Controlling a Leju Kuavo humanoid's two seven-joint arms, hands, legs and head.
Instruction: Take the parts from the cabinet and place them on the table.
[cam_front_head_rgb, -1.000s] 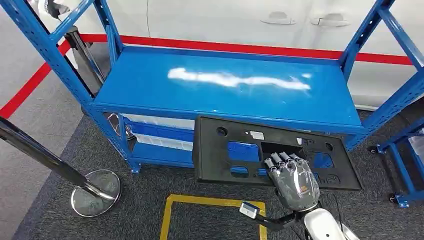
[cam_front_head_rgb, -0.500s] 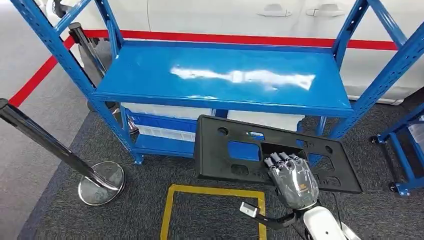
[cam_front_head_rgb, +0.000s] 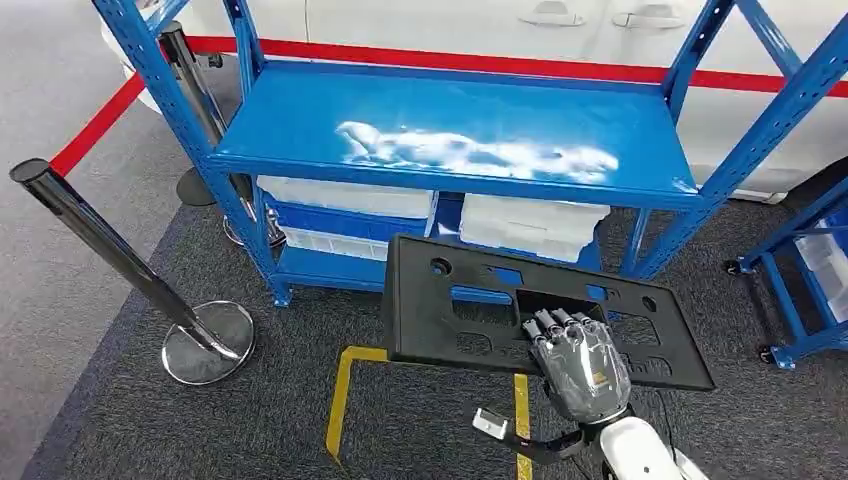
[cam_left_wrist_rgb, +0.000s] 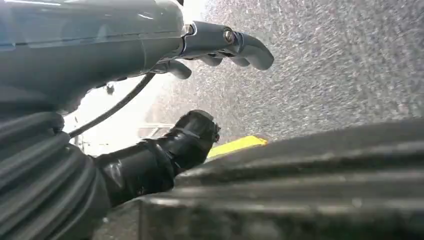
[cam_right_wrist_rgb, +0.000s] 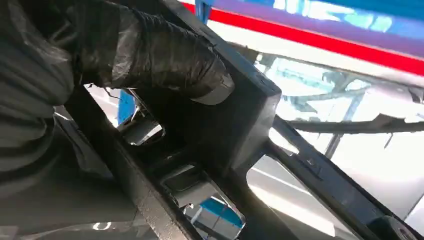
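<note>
The right hand (cam_front_head_rgb: 582, 362) gripped a flat black plastic panel (cam_front_head_rgb: 470, 310), its fingers (cam_front_head_rgb: 556, 322) hooked over the edge of a rectangular opening near the panel's middle. The panel was held roughly level above the dark grey carpet (cam_front_head_rgb: 300, 330), in front of the blue steel rack (cam_front_head_rgb: 450, 140) and clear of it. In the right wrist view a dark thumb (cam_right_wrist_rgb: 150, 55) pressed against the panel's ribbed underside (cam_right_wrist_rgb: 235, 135).

The left hand (cam_left_wrist_rgb: 220, 45) hung over the carpet with its fingers loosely curled and nothing between them; a dark ridged edge lay close below the left wrist camera, and I could not tell what it was.

The rack's middle shelf (cam_front_head_rgb: 500, 120) was bare, with a bright glare across it. On the lower level sat pale translucent bins (cam_front_head_rgb: 530, 225). A yellow taped floor outline (cam_front_head_rgb: 345, 400) lay on the carpet under the panel's near edge. To the left stood a chrome stanchion post (cam_front_head_rgb: 100, 240) on a round base (cam_front_head_rgb: 205, 345), and a second post (cam_front_head_rgb: 195, 80) rose by the rack's far-left upright. A red stripe (cam_front_head_rgb: 480, 62) ran along the white car behind the rack. Part of another blue frame (cam_front_head_rgb: 800, 290) stood at the right.
</note>
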